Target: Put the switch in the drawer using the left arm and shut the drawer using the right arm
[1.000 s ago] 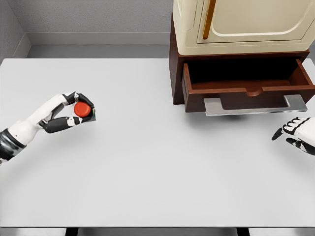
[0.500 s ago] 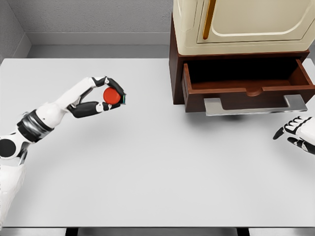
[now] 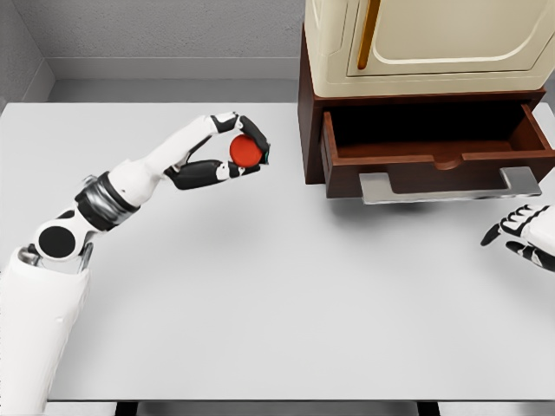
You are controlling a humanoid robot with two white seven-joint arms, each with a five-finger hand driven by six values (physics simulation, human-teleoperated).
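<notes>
Carry step under way: left hand (image 3: 227, 149) pinches the red switch (image 3: 245, 152) above the surface, left of the open drawer (image 3: 438, 149); next it must clear the drawer's front, while the open-fingered right hand (image 3: 526, 234) waits below it.

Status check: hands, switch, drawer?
Left hand shut on the red switch, held above the table, left of the drawer. Drawer open. Right hand open, at the right edge, below the drawer handle. Path looks clear.
</notes>
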